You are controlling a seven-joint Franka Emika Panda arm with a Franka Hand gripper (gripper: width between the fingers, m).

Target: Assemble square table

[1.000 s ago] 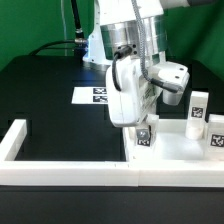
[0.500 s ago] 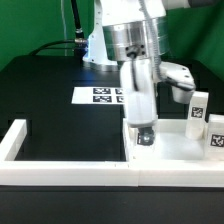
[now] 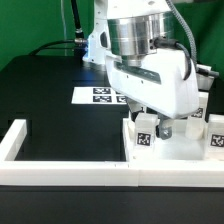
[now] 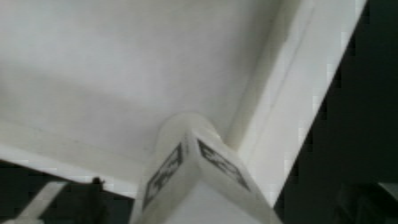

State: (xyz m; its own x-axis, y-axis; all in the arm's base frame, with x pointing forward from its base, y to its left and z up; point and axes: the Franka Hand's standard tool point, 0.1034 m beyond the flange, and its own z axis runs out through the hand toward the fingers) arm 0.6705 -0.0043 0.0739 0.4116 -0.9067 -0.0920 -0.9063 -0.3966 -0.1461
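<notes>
The square table's top (image 3: 185,152) is a white slab with a raised rim, lying at the front on the exterior view's right. A white tagged leg block (image 3: 145,133) stands upright on its corner nearest the exterior view's left. My gripper (image 3: 153,122) hangs just above and behind that leg, open. In the wrist view the leg (image 4: 205,165) shows edge-on between my dark fingers (image 4: 43,205), with a gap on each side; my gripper (image 4: 210,207) holds nothing. The slab's rim (image 4: 299,90) runs beside the leg. Another leg block (image 3: 215,137) stands further right.
The long white border wall (image 3: 70,172) runs along the front and turns back at the exterior view's left (image 3: 16,140). The marker board (image 3: 98,95) lies on the black table behind. My arm's bulky wrist (image 3: 160,80) hides the slab's far side.
The jaws have opened and let go of the leg, which stays standing on the slab's corner. The hand has turned about its own axis, staying nearly in place.
</notes>
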